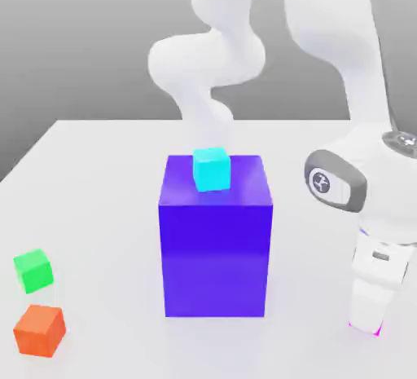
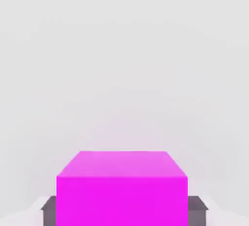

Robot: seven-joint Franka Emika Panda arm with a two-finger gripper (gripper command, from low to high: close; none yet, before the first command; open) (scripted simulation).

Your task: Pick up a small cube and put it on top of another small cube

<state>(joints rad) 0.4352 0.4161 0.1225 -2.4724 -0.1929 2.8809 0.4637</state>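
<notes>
The small magenta cube [image 2: 121,186] sits between my two grey fingers [image 2: 197,210], which press against its sides. In the exterior view my gripper [image 1: 366,324] is low over the table at the front on the exterior view's right, shut on the magenta cube [image 1: 376,333], of which just a pink sliver peeks out beneath the fingers. The small green cube [image 1: 33,271] rests on the table far off at the front on the exterior view's left.
A big blue block [image 1: 216,247] stands mid-table between my gripper and the green cube, with a small cyan cube [image 1: 212,168] on its top. A small orange cube [image 1: 39,330] lies just in front of the green one. The white table [image 1: 106,157] extends behind.
</notes>
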